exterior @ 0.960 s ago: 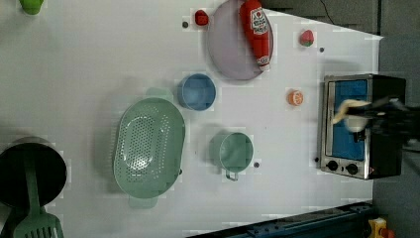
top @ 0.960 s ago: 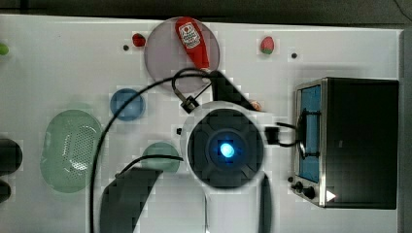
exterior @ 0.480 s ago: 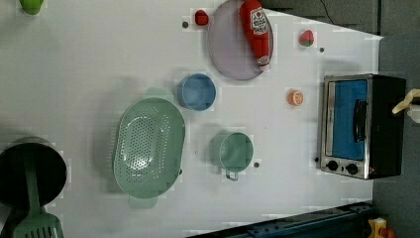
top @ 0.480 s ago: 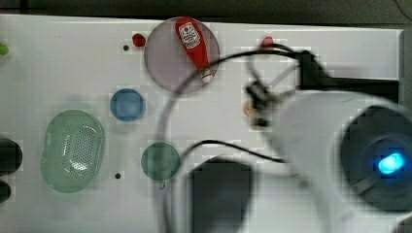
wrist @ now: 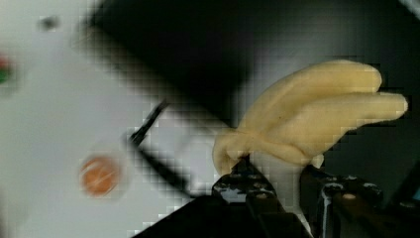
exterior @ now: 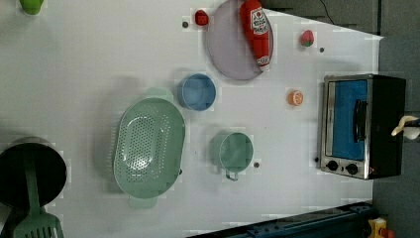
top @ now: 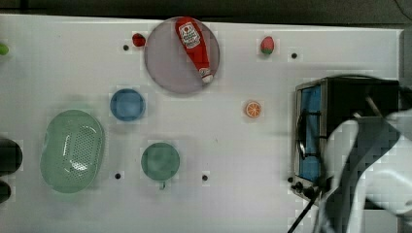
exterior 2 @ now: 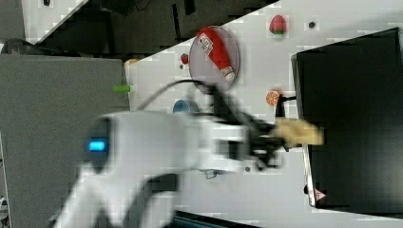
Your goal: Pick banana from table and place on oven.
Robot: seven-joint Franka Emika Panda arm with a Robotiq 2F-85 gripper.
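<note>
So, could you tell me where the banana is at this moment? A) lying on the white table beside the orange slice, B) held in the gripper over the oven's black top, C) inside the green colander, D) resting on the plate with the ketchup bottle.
B: the gripper is shut on the banana, which the right view shows above the black top of the oven, not on the table.

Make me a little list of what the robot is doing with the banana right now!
holding: gripper shut on the banana
banana place: in the air over the oven's black top, not set down
oven door: closed, blue glass
on the table: orange slice, ketchup bottle on a plate
</note>
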